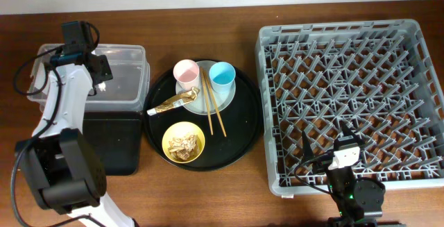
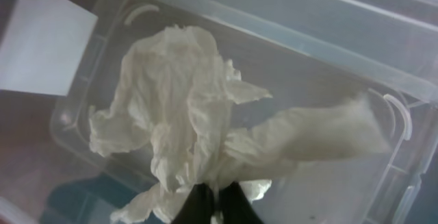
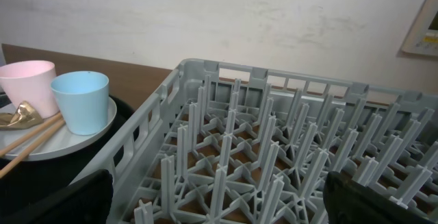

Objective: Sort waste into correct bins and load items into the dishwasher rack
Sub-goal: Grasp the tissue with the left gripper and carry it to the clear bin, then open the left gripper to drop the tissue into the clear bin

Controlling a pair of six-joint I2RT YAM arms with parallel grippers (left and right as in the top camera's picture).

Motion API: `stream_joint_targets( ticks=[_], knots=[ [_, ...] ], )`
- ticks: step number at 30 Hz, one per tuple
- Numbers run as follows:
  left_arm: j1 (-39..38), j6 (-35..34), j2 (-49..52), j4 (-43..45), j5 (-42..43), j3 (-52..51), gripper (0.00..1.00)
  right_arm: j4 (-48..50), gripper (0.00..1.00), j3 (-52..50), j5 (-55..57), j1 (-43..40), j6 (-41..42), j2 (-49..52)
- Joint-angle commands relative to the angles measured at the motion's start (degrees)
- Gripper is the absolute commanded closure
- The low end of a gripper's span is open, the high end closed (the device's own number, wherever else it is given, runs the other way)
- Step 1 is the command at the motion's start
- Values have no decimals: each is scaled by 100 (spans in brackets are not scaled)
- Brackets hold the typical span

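The left gripper (image 2: 211, 209), 2 fingers clamped on a crumpled tissue (image 2: 181, 107), holds it over the clear tub (image 2: 356, 25). The right gripper (image 1: 325, 137) hovers above the rack (image 1: 347, 60), fingers apart. The pink cup (image 1: 186, 72) and blue cup (image 1: 222, 75) sit on the plate (image 1: 228, 99).

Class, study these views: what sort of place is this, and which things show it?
Probably a staged dish-clearing station, not a working kitchen. Clues: the grey dishwasher rack, a round black tray bearing a yellow bowl of scraps, and a clear tub under the white tissue the left gripper holds.
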Motion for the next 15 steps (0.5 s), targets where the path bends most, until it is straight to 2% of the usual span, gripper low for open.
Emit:
stream_joint_targets(
  ticks=[1,2,5,8,9,10,11,12,13,14,15],
  knots=[
    [31,-52,264,120,190,98,59,-28,2,-26,35,26,66,-44],
    [31,-52,271,120,192,98,42,-28,2,-26,35,26,66,-44],
    [28,-52,175,-37,249,302,27,-28,2,-26,35,26,66,-44],
    [28,-55,-129,-533,435,831,27,-28,2,-26,35,26,66,-44],
    [28,-57,-254,-769,699,1023,29,-28,2,-26,35,26,66,-44],
    [28,-57,-492,-1244,1556,1290,39,-28,2,-26,35,26,66,-44],
    [20,-57,-682,-1626,2385,1327,58,-28,1,-26,35,26,66,-44],
    [-11,-57,-804,-2000,2927,1327,78,-28,2,-26,35,26,66,-44],
    [-94,-57,-848,-2433,3213,1327,95,-28,2,-26,35,26,66,-44],
    [-195,-55,-846,-2789,3230,1327,100,-28,2,-26,35,26,66,-44],
    [-389,-52,-833,-3215,3226,1287,100,-28,2,-26,35,26,66,-44]
  ],
)
